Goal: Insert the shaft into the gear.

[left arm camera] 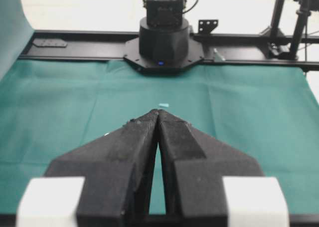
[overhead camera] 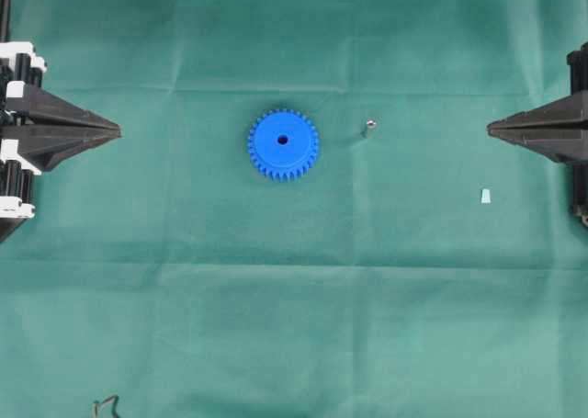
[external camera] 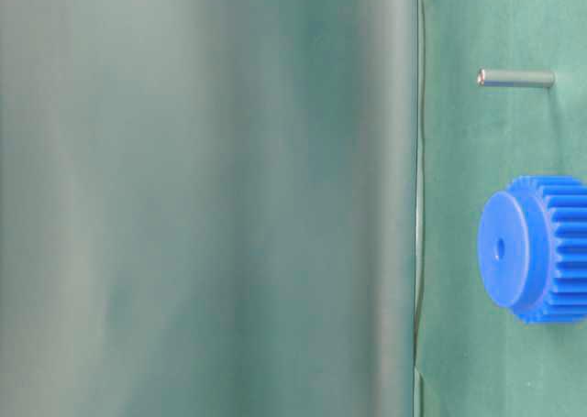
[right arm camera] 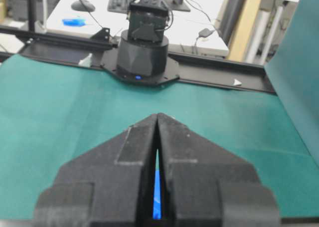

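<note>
Both hands were pinched fully shut and empty, the left hand (overhead camera: 118,130) parked at 9 o'clock on the green counter (overhead camera: 294,326) and the right hand (overhead camera: 490,129) at 3 o'clock, well apart from everything. The gear (overhead camera: 283,144) lay flat near the middle, with the shaft (overhead camera: 367,127) standing upright just beside it toward 3 o'clock. I'd say the right hand had to open first and pinch that tiny pin gently so it didn't tip.
</note>
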You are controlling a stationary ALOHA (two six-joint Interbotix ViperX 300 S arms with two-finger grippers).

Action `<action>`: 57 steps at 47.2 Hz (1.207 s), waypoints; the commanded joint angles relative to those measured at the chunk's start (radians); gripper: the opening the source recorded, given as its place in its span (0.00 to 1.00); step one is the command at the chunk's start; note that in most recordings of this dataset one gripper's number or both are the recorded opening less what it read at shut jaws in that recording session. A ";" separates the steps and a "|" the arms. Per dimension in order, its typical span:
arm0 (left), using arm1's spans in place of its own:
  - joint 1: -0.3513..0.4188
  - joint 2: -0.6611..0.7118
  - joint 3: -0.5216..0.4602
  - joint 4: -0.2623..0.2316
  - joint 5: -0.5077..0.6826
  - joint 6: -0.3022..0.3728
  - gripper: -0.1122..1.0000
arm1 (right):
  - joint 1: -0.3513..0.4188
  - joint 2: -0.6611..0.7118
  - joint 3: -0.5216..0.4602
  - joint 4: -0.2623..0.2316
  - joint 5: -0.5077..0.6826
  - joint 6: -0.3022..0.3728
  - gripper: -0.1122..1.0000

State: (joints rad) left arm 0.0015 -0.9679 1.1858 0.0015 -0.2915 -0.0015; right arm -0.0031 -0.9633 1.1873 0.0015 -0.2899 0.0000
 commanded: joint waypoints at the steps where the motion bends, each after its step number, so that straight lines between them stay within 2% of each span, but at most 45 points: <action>1: -0.023 0.008 -0.040 0.020 0.009 0.000 0.10 | 0.003 0.008 -0.029 0.000 -0.002 0.002 0.13; 16: -0.026 0.006 -0.043 0.021 0.025 -0.005 0.10 | -0.008 0.029 -0.060 0.003 0.046 0.002 0.13; 25: -0.026 0.006 -0.044 0.021 0.023 -0.005 0.10 | -0.080 0.092 -0.101 0.005 0.104 0.003 0.13; 34: -0.026 0.008 -0.044 0.020 0.023 -0.005 0.10 | -0.163 0.253 -0.132 0.015 0.094 0.018 0.14; 37: -0.026 0.006 -0.044 0.021 0.023 -0.005 0.10 | -0.190 0.336 -0.141 0.020 0.078 0.028 0.19; 39: -0.026 0.006 -0.044 0.021 0.023 -0.005 0.10 | -0.199 0.387 -0.149 0.021 0.072 0.031 0.28; 50: -0.026 0.009 -0.044 0.021 0.028 -0.006 0.10 | -0.209 0.698 -0.209 0.023 0.003 0.035 0.88; 52: -0.026 0.009 -0.043 0.020 0.029 -0.006 0.10 | -0.209 0.741 -0.216 0.025 -0.009 0.035 0.90; 57: -0.026 0.009 -0.044 0.021 0.032 -0.005 0.10 | -0.212 0.825 -0.230 0.041 -0.041 0.035 0.82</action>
State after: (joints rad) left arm -0.0230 -0.9664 1.1674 0.0199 -0.2562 -0.0077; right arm -0.2117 -0.1764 0.9863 0.0307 -0.2991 0.0337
